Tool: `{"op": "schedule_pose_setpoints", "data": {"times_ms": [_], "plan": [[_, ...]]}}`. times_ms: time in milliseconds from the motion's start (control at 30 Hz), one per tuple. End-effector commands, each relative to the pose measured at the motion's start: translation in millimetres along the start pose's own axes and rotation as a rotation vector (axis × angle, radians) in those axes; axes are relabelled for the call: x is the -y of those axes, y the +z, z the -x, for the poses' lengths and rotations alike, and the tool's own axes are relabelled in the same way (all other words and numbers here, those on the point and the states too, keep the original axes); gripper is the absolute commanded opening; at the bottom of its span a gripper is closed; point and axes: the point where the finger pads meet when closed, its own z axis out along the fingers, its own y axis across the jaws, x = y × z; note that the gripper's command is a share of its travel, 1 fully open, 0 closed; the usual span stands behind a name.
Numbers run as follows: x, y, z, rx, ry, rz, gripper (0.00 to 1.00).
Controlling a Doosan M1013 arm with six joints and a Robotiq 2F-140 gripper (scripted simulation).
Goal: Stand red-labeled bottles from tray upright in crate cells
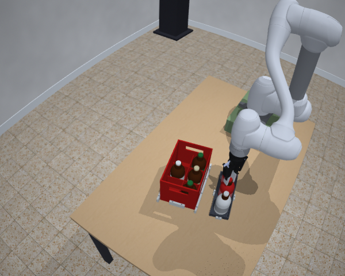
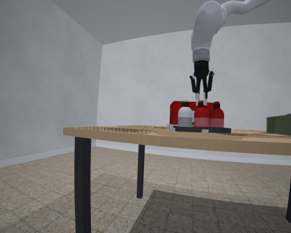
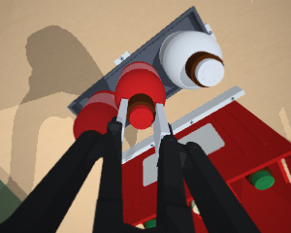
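Observation:
My gripper (image 1: pixel 229 179) (image 2: pixel 201 103) (image 3: pixel 141 111) points down, shut on the neck of the middle red-labeled bottle (image 1: pixel 227 187) (image 2: pixel 201 111) (image 3: pixel 138 84), just below its red cap. That bottle stands upright on the dark tray (image 1: pixel 223 217) (image 2: pixel 180 129) (image 3: pixel 184 24). A second red-labeled bottle (image 2: pixel 216 114) (image 3: pixel 93 116) stands beside it at the arm-base end, mostly hidden in the top view. A white-labeled bottle (image 1: pixel 222 204) (image 2: pixel 185 112) (image 3: pixel 177 55) stands upright at the other end. The red crate (image 1: pixel 169 192) (image 2: pixel 174 112) (image 3: pixel 233 131) stands level beside the tray.
In the crate, a white-capped bottle (image 1: pixel 177 171) stands in the left column's middle cell, with empty cells behind and in front. The right column holds a green-capped bottle (image 1: pixel 199 161), a cream-capped bottle (image 1: pixel 195 175) and another green-capped bottle (image 1: pixel 190 187). White brackets edge the crate and tray.

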Motion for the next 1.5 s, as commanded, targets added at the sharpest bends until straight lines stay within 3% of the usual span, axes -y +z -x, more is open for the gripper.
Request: {"op": "schedule_pose_setpoints", "data": {"times_ms": [0,733,1467], "plan": [[0,0,0,0.0,0.0,0.0,0.0],[0,-7,0,0.0,0.0,0.0,0.0],[-1,-29,1,0.0,0.0,0.0,0.0]]}}
